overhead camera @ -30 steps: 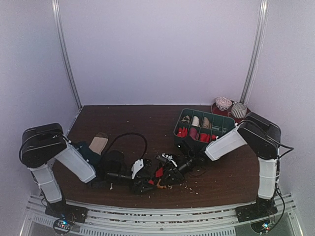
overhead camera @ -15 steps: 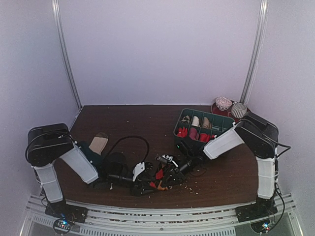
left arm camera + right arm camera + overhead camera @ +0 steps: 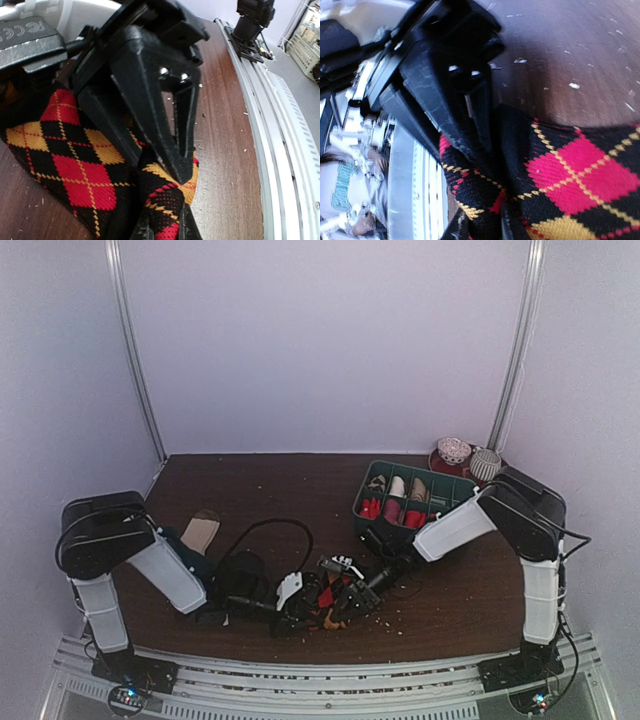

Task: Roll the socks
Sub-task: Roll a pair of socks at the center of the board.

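A black argyle sock (image 3: 75,170) with red, orange and yellow diamonds lies bunched on the brown table near its front edge (image 3: 326,604). My left gripper (image 3: 165,227) is shut, pinching a fold of it between its tips. My right gripper (image 3: 481,227) is shut on another fold of the same sock (image 3: 580,170). The two grippers face each other almost tip to tip: the left wrist view shows the right gripper (image 3: 180,167) bearing down on the sock, and the left gripper (image 3: 480,145) fills the right wrist view. From above, the left gripper (image 3: 303,598) and right gripper (image 3: 347,592) meet over the sock.
A green bin (image 3: 432,478) of rolled socks stands at the back right, just behind the right arm. Two patterned balls (image 3: 455,450) sit on a red dish in the corner. A beige and dark sock (image 3: 200,530) lies at the left. The metal rail (image 3: 272,150) runs close by.
The left arm has slid right toward the right gripper and its jaws have closed on the argyle sock. The sock is now more bunched between the two grippers.
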